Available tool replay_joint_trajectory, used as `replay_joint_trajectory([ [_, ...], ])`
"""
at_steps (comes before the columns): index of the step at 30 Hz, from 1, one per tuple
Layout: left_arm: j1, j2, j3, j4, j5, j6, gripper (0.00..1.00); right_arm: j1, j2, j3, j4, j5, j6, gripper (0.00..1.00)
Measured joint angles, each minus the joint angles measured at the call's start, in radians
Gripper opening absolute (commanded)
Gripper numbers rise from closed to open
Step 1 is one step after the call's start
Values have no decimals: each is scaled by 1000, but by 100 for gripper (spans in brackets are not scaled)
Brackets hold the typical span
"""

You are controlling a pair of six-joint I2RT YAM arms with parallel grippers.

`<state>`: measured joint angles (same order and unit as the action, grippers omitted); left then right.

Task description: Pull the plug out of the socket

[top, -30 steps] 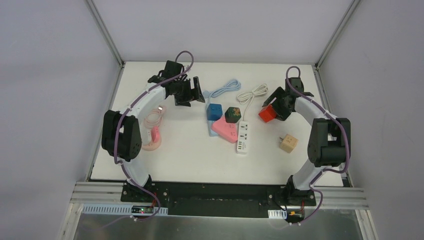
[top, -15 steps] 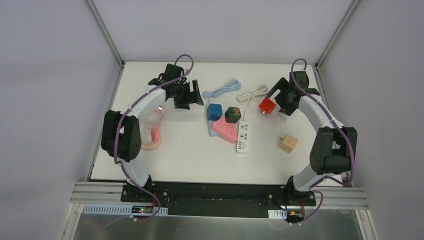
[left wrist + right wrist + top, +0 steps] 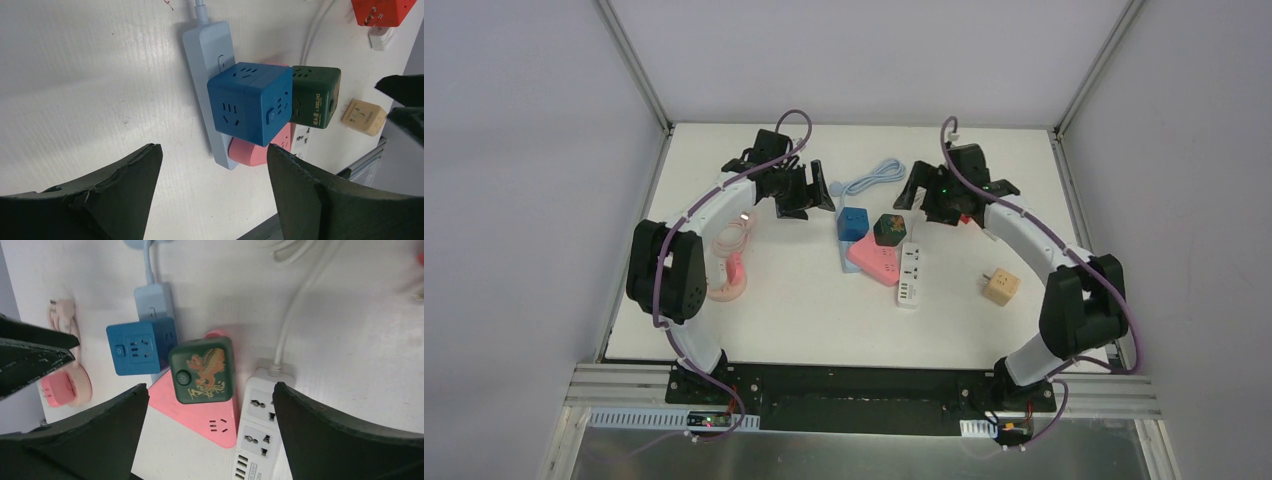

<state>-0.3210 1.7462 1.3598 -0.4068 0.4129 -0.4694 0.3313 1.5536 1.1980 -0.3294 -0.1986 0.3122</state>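
Observation:
A blue cube plug (image 3: 854,221) sits on a light blue power strip (image 3: 200,55). Beside it, a dark green cube plug (image 3: 888,228) sits on a pink socket strip (image 3: 874,262). My left gripper (image 3: 809,192) is open and empty just left of the blue cube (image 3: 250,102), which lies ahead of its jaws (image 3: 214,150). My right gripper (image 3: 924,205) is open and empty above the green cube (image 3: 202,370), which lies ahead of its spread fingers (image 3: 210,387). The blue cube (image 3: 140,345) is to the left in that view.
A white power strip (image 3: 909,273) lies right of the pink strip, its cord coiled behind. A red cube (image 3: 382,10) lies at the back, mostly hidden by the right arm. A beige cube (image 3: 1001,287) sits at the right. A pink adaptor and cable (image 3: 729,270) lie at the left edge.
My right gripper carried the red cube toward the back, let it go, then swung left over the green cube with jaws open. The left arm barely moved.

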Motion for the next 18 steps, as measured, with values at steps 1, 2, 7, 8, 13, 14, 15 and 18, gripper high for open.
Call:
replay_joint_trajectory([
  [1, 0, 0, -4, 1, 2, -2, 79, 25, 15, 3, -1, -6, -11, 97],
  [2, 0, 0, -8, 3, 4, -4, 79, 47, 31, 6, 0, -11, -21, 97],
  [7, 0, 0, -18, 7, 7, -12, 79, 101, 106, 13, -2, -25, -68, 94],
  [8, 0, 0, -18, 7, 7, -12, 79, 106, 119, 14, -3, -26, -77, 92],
  [13, 0, 0, -22, 8, 11, -12, 79, 126, 178, 34, -9, -32, -106, 74],
  [14, 0, 0, -26, 8, 16, -12, 79, 130, 190, 40, -8, -35, -106, 70],
  [15, 0, 0, -29, 8, 19, -12, 79, 134, 201, 48, -7, -37, -104, 66],
  [18, 0, 0, -39, 6, 26, -12, 79, 146, 227, 71, -6, -34, -87, 57],
])
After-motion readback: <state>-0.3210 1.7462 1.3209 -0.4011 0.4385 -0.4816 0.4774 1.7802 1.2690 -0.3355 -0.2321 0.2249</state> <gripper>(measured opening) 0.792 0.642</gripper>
